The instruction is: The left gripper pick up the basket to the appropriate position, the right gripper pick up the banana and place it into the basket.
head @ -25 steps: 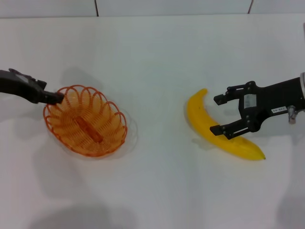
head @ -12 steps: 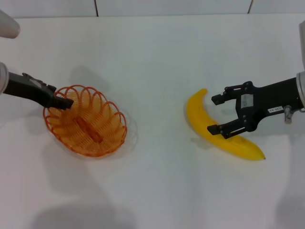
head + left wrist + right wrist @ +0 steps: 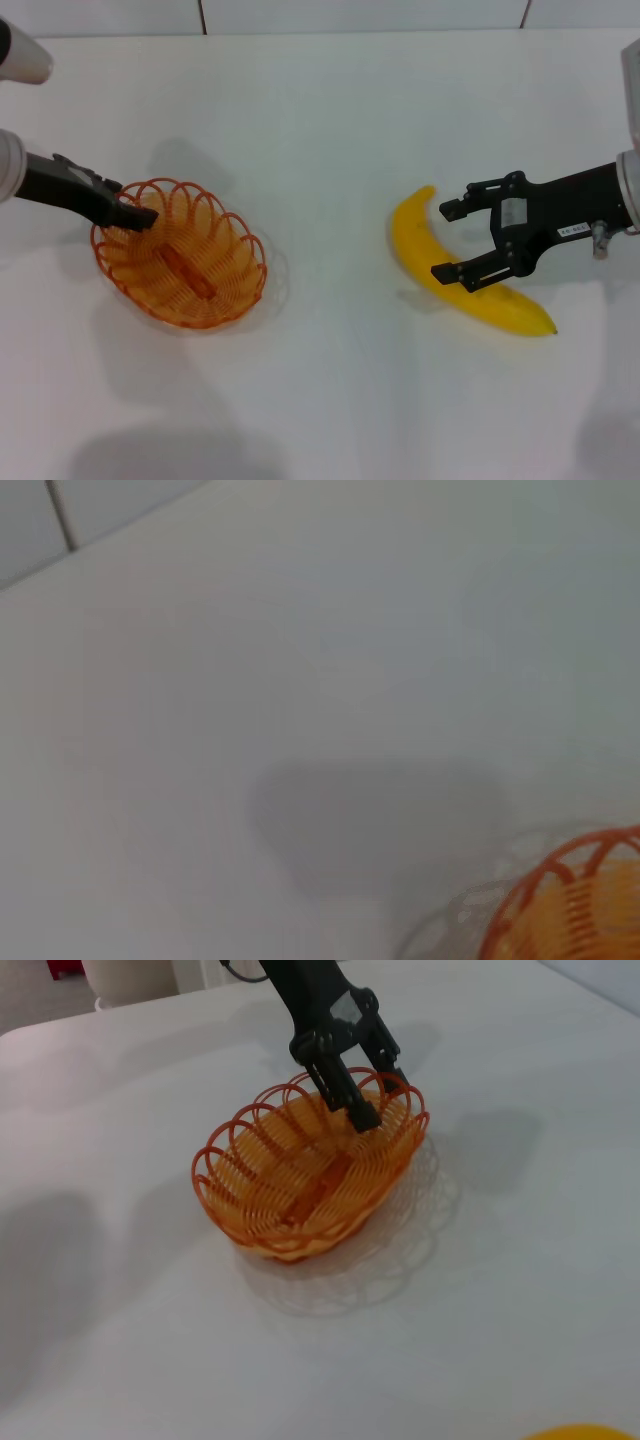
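The left hand (image 3: 140, 216) has moved forward in the last second. Before, its tip was just outside the rim of the basket (image 3: 215, 285); now it reaches over the rim and a little into the bowl, at the basket's end nearest the left edge of the table (image 3: 330, 120). The right wrist view shows this well: the left hand (image 3: 362, 1112) has its two fingers wide apart around the looped wire of the rim (image 3: 400, 1095), one finger inside the basket (image 3: 260, 1210) and one outside. I judge that it is still open, not yet closed on the rim. The basket itself has not shifted; it sits flat on the left part of the table and is not lifted yet.

The right hand (image 3: 448, 240) has also crept a little toward the middle of the table. It is open, with one finger on the far side of the banana (image 3: 425, 245) and one finger lying over the banana's middle. It does not grip the banana yet. The banana lies in the same place on the right part of the table, well apart from the basket, with its dark tip toward the near right corner.

This means both arms are at the end of their approach. The next step seems to be gripping and lifting the basket to a better place, and closing the right hand on the banana.
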Tool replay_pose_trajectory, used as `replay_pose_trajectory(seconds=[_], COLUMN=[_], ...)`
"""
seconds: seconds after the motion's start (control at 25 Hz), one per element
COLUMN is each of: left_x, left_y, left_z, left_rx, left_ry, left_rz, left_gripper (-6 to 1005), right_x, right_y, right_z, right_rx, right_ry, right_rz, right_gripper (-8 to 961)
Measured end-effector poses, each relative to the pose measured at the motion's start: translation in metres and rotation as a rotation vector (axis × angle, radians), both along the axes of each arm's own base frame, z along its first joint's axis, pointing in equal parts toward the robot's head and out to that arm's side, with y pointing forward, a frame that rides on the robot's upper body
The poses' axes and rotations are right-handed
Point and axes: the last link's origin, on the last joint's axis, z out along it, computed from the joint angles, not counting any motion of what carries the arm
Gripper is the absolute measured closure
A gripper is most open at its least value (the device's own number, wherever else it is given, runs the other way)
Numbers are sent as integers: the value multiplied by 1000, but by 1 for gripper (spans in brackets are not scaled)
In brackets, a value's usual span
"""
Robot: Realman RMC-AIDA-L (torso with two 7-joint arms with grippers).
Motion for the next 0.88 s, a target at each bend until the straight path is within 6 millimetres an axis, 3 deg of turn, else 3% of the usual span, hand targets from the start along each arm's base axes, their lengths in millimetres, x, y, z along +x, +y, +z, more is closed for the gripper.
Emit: replay_pose_trajectory(seconds=[0.36, 0.68, 0.88], left_x=[-1, -3, -2], left_y=[0, 3, 4], left_z=[-6, -4, -3], left_rx=[-10, 13, 19], left_ry=[11, 20, 19], left_rz=[-8, -12, -15], left_gripper=[309, 677, 710], right_x=[-1, 0, 1], right_y=[1, 1, 1], right_z=[-1, -1, -3], right_rx=[-3, 1, 1], right_ry=[2, 1, 2], right_rz=[-1, -6, -11], right_gripper=[66, 67, 67])
